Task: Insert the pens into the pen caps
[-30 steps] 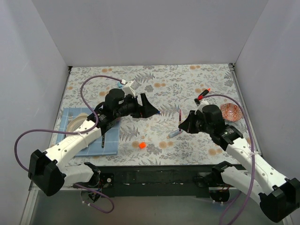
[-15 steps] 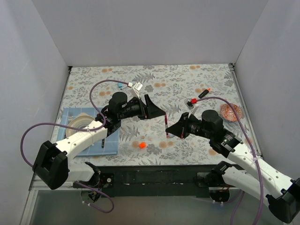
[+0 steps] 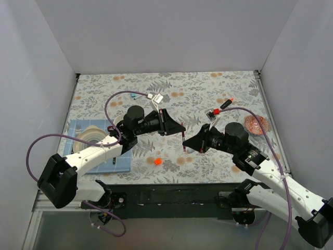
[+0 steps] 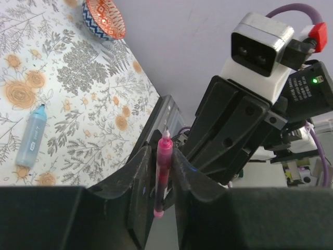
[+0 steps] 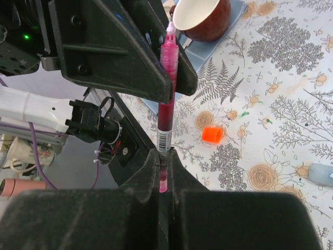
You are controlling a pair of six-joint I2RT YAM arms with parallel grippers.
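Observation:
A pink pen [image 3: 184, 139] stands upright above the table, between the two grippers. My right gripper [image 5: 164, 156] is shut on its lower end, just under the barcode label. My left gripper [image 4: 162, 156] is closing both fingers around the upper barrel of the same pen [image 4: 164, 156], below the tip. An orange pen cap [image 3: 157, 161] lies on the cloth, also seen as the orange cap [image 5: 212, 135] in the right wrist view. A light blue pen [image 4: 31, 136] lies flat on the table. A black pen with an orange-red end [image 3: 225, 103] rests at the far right.
A blue mat [image 3: 120, 162] at the left carries a plate [image 3: 89, 136] and a dark fork [image 3: 114, 153]. A brown cup [image 5: 200, 18] stands by the mat. A patterned bowl [image 3: 256, 125] sits at the right. White walls close in three sides.
The right gripper carried the pink pen left and held it upright in mid-air. The left gripper came in from the left and is closing around the pen's upper part.

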